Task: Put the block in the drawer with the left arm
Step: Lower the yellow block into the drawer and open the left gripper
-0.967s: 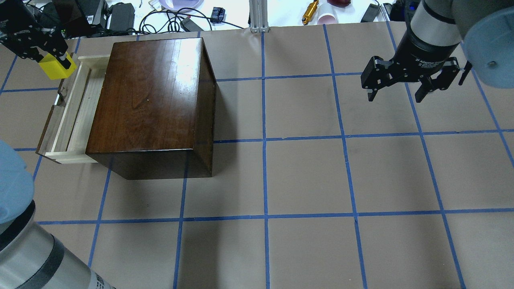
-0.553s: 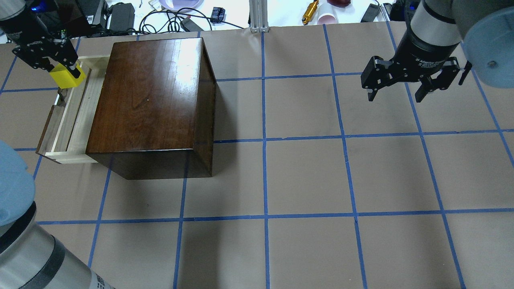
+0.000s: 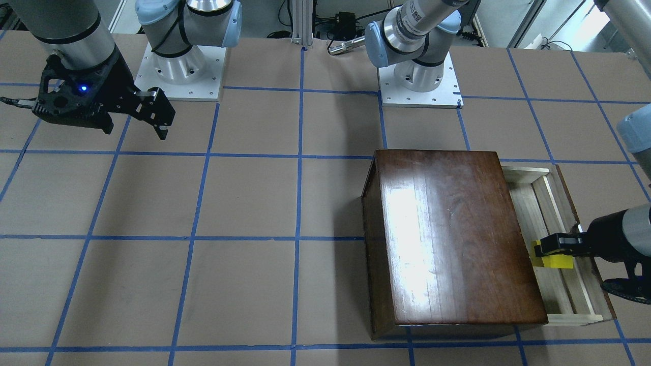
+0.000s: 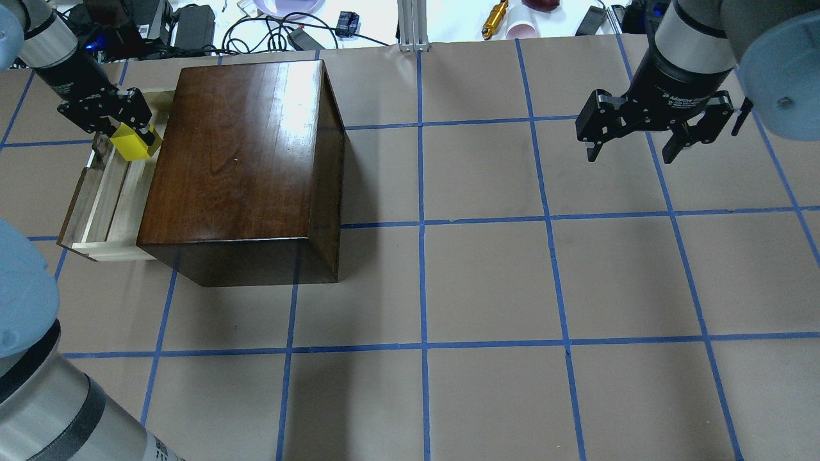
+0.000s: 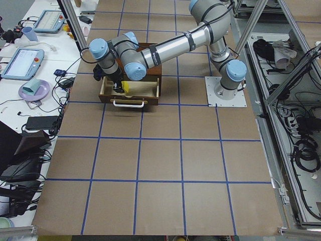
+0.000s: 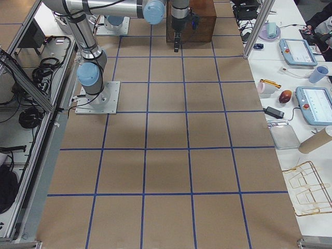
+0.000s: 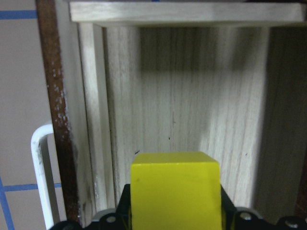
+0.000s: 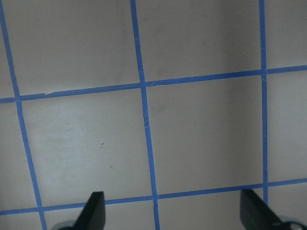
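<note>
My left gripper (image 4: 131, 131) is shut on the yellow block (image 4: 133, 147) and holds it over the open drawer (image 4: 102, 192) of the dark-brown wooden box (image 4: 243, 160). In the front-facing view the block (image 3: 554, 260) hangs above the pale tray (image 3: 559, 284) beside the box's edge. The left wrist view shows the block (image 7: 175, 191) between the fingers, above the drawer's bare wood floor (image 7: 187, 105), with the white pull (image 7: 41, 177) at the left. My right gripper (image 4: 653, 137) is open and empty above the table at the far right.
Cables, a power brick (image 4: 194, 25), a yellow tool (image 4: 494, 18) and a pink cup (image 4: 523, 28) lie beyond the table's far edge. Blue tape lines grid the brown table (image 4: 487, 282). The box stands at the left rear.
My left gripper has come lower with the block. The right arm has not moved.
</note>
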Tool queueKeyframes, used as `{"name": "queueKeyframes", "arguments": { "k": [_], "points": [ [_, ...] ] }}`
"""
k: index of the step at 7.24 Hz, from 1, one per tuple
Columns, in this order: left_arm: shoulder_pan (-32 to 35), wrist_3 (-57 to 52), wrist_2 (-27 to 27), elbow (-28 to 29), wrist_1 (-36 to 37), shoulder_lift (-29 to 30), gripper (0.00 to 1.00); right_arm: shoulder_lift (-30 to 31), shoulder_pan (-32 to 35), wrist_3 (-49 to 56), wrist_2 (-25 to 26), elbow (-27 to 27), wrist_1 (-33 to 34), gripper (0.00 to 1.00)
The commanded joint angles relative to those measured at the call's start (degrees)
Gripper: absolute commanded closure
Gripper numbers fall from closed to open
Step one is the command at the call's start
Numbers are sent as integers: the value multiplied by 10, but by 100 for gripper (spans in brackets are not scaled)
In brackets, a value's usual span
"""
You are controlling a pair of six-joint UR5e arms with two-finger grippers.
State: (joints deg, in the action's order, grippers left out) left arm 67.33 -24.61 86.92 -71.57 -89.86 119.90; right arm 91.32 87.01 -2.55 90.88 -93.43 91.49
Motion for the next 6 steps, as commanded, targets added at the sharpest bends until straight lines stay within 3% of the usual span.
{"name": "queueKeyframes", "arguments": {
  "k": [1, 2, 3, 6],
  "points": [
    [0, 3, -19, -9, 2, -1, 37, 0, 0, 0, 0, 0, 0, 0],
    [0, 4, -20, -9, 1, -2, 11, 0, 0, 0, 0, -1, 0, 0],
    [0, 4, -20, -9, 1, -5, 0, 0, 0, 0, 0, 0, 0, 0],
    [4, 4, -12, -3, -5, -26, 0, 0, 0, 0, 0, 0, 0, 0]
  ]
}}
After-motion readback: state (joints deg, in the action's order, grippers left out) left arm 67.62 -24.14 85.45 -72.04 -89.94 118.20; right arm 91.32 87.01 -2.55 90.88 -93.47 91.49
